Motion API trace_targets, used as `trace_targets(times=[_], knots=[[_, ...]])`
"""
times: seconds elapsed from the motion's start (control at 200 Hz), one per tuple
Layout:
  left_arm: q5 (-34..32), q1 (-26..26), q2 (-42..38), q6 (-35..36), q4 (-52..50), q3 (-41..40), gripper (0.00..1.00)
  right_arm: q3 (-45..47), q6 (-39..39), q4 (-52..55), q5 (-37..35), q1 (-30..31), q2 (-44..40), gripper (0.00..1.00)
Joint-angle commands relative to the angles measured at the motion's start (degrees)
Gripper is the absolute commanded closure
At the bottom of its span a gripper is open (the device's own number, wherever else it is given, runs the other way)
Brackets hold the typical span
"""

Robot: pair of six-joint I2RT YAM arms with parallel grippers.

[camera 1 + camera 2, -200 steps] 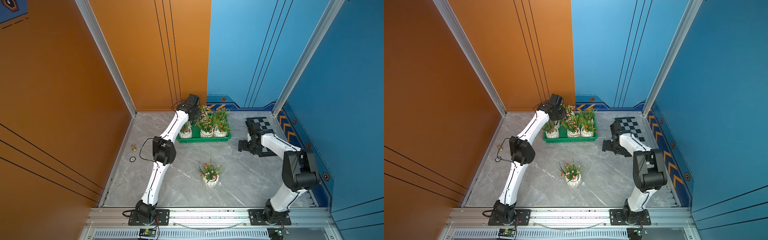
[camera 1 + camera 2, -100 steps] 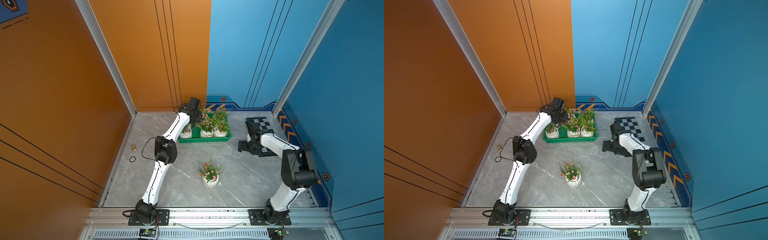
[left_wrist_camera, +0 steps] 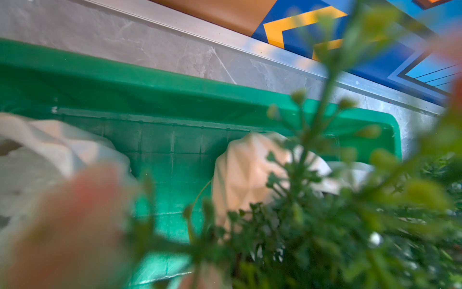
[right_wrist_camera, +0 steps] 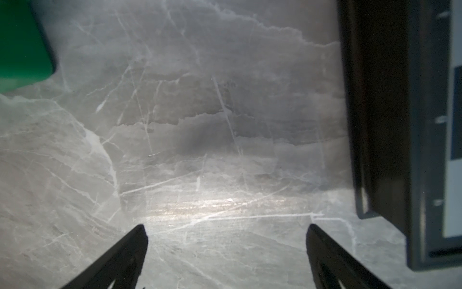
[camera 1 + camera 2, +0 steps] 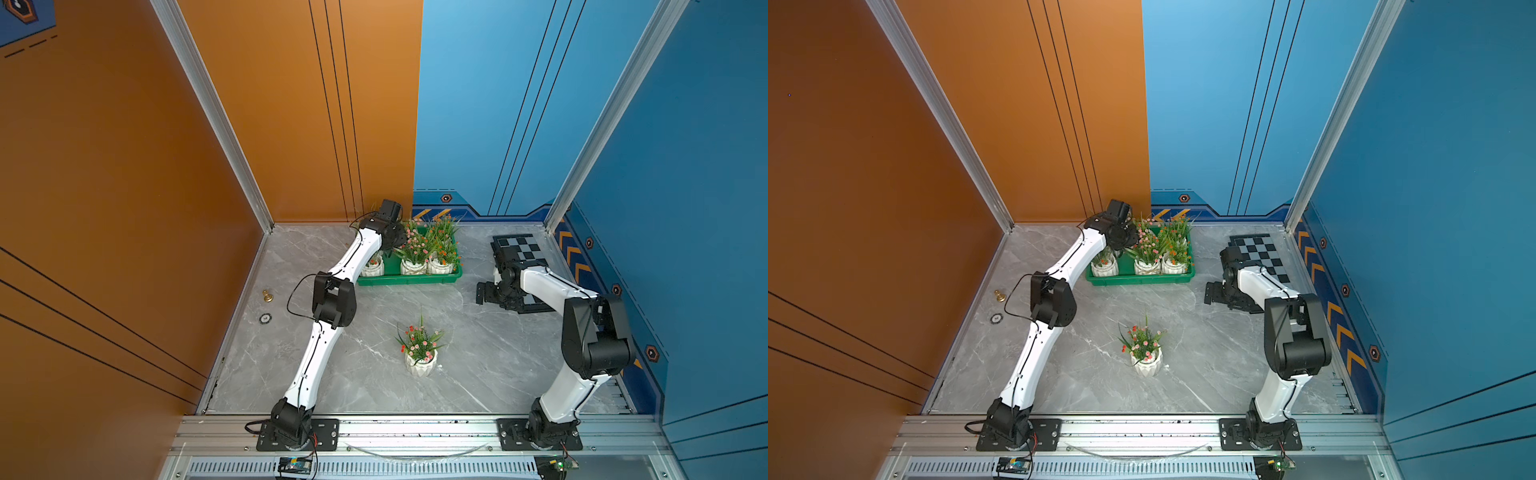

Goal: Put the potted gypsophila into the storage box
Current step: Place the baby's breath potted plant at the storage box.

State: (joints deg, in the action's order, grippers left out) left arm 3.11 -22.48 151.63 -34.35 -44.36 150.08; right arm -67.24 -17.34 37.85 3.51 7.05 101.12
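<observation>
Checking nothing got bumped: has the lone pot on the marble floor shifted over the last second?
No. The lone pot stands where it was, with the same gap to the front wall of the storage box behind it.

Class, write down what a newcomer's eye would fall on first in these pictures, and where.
The bright green plastic tray at the far edge of the grey marble tabletop, crowded with white ribbed pots of flowering sprigs. Next, one lone white ribbed pot of red and pink blossoms standing upright mid-table, apart from the tray.
</observation>
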Motion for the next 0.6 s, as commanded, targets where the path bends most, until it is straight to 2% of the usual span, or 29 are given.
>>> trace_targets(times=[0.0, 0.12, 0.285, 0.465, 0.596], knots=[[2.1, -0.8, 0.0, -1.4, 3.9, 1.5, 1.00, -1.1, 1.1, -0.6, 0.9, -0.4, 0.9, 0.00], [2.6, -0.9, 0.3, -2.1, 5.0, 1.4, 1.00, -1.0, 1.1, -0.6, 0.9, -0.4, 0.8, 0.00], [2.9, -1.0, 0.8, -2.8, 5.8, 1.4, 0.95, -0.8, 1.0, -0.6, 0.9, -0.5, 0.6, 0.00], [2.8, -1.1, 0.8, -2.7, 5.9, 1.0, 0.84, -0.8, 1.1, -0.6, 1.0, -0.6, 0.6, 0.00], [2.8, -1.1, 0.9, -2.7, 5.9, 0.8, 0.81, -0.8, 1.1, -0.6, 1.1, -0.6, 0.6, 0.00]])
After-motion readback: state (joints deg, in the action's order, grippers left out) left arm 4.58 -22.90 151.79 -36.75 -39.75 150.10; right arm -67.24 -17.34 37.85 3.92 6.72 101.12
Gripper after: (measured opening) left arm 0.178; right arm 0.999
